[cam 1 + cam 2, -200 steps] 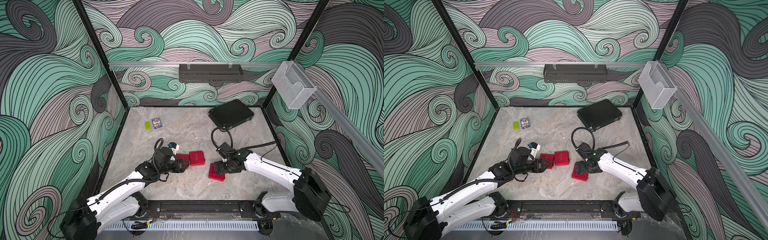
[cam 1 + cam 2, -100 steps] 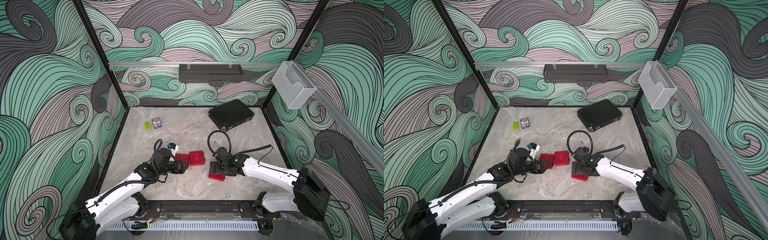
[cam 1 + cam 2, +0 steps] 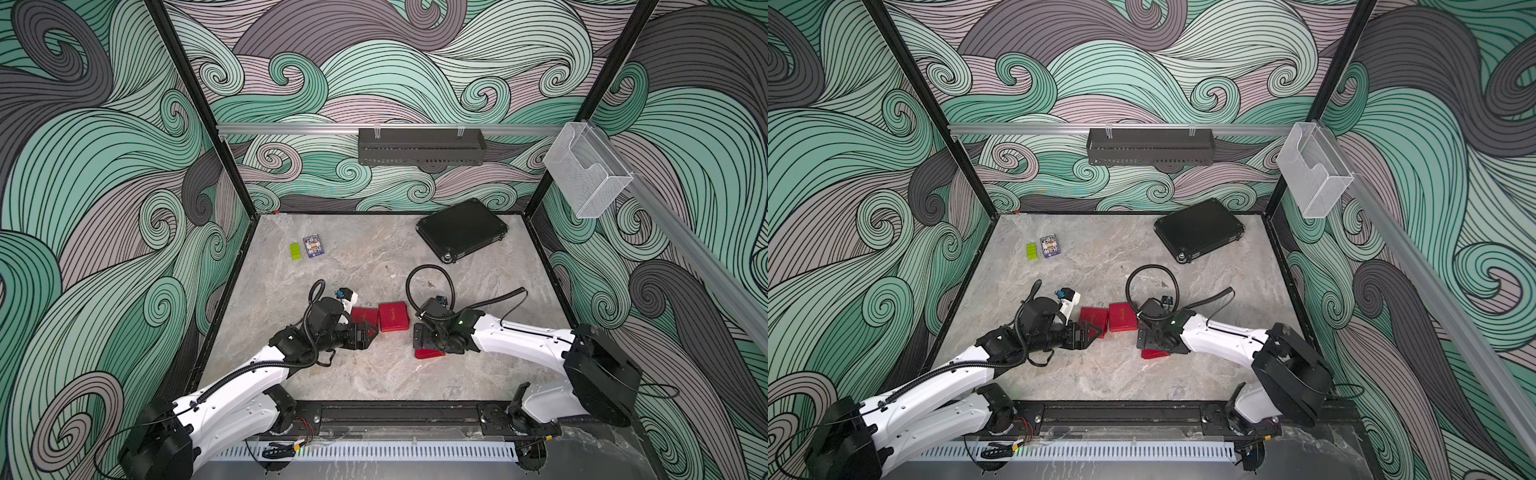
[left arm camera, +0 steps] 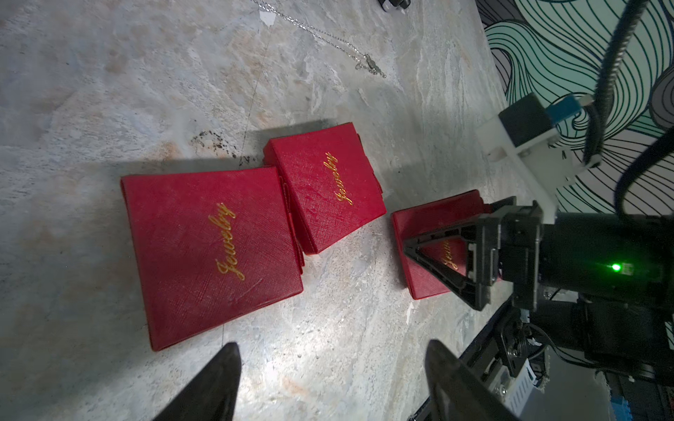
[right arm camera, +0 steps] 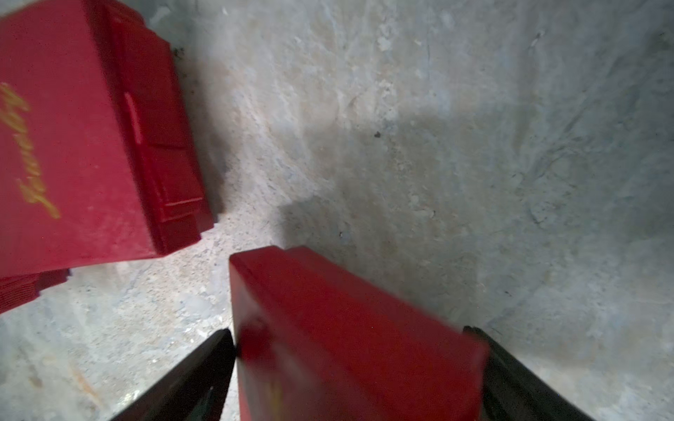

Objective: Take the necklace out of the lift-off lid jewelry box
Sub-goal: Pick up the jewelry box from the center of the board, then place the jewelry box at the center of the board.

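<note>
Three red boxes lettered "Jewelry" lie shut on the table; I cannot tell which is the lift-off lid jewelry box. Two touch: a left one (image 3: 365,316) (image 4: 211,251) and a right one (image 3: 393,316) (image 4: 324,189) of about the same size. The third (image 3: 428,354) (image 5: 346,328) lies apart. My right gripper (image 3: 422,345) (image 5: 350,335) is open and straddles it, fingers close against both sides. The thin silver necklace (image 3: 405,277) (image 4: 321,32) lies on the bare table behind the boxes. My left gripper (image 3: 369,332) (image 4: 332,350) is open and empty in front of the left box.
A black case (image 3: 461,230) lies at the back right. A green block (image 3: 296,251) and a small card pack (image 3: 312,246) sit at the back left. The right arm's cable loop (image 3: 430,282) arches over the necklace. A black basket (image 3: 419,145) hangs on the back wall.
The right arm lowered its gripper over the third box, which shifted slightly. The left gripper opened wider and stayed by the left box.
</note>
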### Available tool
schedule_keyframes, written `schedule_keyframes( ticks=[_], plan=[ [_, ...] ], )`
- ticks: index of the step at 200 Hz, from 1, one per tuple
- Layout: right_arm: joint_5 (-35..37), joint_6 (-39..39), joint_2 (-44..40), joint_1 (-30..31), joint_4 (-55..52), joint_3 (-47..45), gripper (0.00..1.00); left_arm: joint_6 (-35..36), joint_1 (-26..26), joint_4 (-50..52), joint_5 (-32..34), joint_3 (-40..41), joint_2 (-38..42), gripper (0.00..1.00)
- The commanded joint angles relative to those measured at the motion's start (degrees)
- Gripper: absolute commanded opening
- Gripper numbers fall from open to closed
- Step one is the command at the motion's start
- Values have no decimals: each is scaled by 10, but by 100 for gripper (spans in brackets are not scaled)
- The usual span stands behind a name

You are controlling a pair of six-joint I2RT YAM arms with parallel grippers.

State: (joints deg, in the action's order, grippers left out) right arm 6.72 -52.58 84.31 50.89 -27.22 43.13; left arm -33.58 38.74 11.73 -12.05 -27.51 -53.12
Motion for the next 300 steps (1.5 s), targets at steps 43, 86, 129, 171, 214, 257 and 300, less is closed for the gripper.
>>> schedule_keyframes(
  ticks=[43, 86, 129, 171, 214, 257, 300],
  plan=[
    [31, 58, -11, -12, -26, 9, 89, 9, -6, -2, 3, 0, -1, 78],
    [-19, 131, -87, -115, -22, -18, 75, 8, -6, -7, 6, -4, -9, 78],
    [-99, 242, -63, -270, -24, 12, 78, 6, -6, -20, -1, -11, -34, 78],
    [-151, 298, 71, -346, -50, 89, 88, 18, -7, 8, -4, -40, -60, 78],
    [-61, 324, 102, -349, -108, 141, 99, 26, -8, 25, -1, -57, -66, 78],
    [-15, 339, 72, -344, -172, 184, 99, 30, -10, 14, 13, -67, -86, 78],
    [18, 357, 51, -311, -215, 213, 99, 33, -14, 7, 10, -82, -116, 78]
  ],
)
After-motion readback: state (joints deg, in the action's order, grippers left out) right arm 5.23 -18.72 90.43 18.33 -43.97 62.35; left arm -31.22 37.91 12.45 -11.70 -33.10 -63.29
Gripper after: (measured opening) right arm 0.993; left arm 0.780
